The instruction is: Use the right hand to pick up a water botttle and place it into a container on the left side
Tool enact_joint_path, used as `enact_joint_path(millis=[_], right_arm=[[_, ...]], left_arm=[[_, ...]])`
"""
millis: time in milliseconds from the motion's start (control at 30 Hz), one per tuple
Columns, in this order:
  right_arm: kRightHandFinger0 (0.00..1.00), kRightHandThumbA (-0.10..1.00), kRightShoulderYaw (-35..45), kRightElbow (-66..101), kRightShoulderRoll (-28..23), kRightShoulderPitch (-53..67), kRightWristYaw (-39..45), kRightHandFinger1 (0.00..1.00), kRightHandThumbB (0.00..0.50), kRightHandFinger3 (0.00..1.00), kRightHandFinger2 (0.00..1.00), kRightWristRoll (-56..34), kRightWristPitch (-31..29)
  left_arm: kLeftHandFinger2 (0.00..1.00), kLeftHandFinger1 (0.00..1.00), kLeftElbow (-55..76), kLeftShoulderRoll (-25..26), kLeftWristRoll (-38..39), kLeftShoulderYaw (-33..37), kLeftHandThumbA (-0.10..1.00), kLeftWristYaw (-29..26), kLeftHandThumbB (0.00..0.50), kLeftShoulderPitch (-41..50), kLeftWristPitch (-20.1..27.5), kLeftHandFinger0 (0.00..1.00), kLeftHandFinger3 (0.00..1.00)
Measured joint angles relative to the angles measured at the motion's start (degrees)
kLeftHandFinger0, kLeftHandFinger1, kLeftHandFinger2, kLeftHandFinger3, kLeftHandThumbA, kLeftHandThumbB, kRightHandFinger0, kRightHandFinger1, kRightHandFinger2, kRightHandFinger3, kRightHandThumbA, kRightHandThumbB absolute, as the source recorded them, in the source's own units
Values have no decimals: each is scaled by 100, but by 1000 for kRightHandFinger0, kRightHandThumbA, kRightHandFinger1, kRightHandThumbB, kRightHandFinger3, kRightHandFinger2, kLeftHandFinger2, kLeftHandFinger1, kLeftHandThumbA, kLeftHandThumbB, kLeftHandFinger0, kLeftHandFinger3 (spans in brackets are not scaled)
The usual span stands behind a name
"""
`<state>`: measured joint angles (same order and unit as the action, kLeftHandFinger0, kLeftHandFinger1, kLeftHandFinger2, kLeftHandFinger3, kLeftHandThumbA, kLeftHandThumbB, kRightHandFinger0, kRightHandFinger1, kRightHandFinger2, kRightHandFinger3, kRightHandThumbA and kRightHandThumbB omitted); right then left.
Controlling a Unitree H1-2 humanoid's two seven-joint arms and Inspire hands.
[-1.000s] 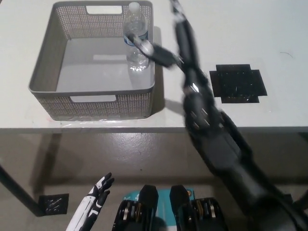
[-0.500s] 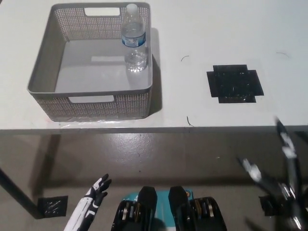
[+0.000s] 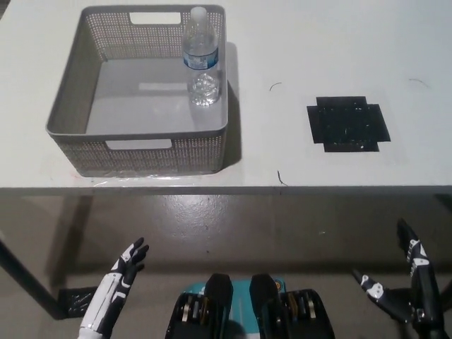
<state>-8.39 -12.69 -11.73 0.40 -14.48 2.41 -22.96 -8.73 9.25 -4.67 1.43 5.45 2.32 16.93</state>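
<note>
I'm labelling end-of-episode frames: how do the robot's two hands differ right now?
The left hand is white and sits at the lower left; the right hand is black and sits at the lower right. The left hand's fingers point up towards the table; the right hand's are splayed wider apart. Both are open, empty, below the table edge, far from the water bottle standing in the basket.

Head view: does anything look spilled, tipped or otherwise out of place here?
Nothing stands out. The water bottle stands upright inside the grey basket, at its right wall. Both hands hang open below the table edge: left hand, right hand.
</note>
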Motion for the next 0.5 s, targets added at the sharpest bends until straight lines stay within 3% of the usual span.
enact_joint_path(millis=[500], right_arm=[[1000, 881, 264, -176, 137, -34, 543, 1000, 195, 1000, 1000, -215, -45]], left_arm=[[1000, 1000, -191, -10, 68, -77, 1000, -3, 73, -54, 6, 1000, 1000]])
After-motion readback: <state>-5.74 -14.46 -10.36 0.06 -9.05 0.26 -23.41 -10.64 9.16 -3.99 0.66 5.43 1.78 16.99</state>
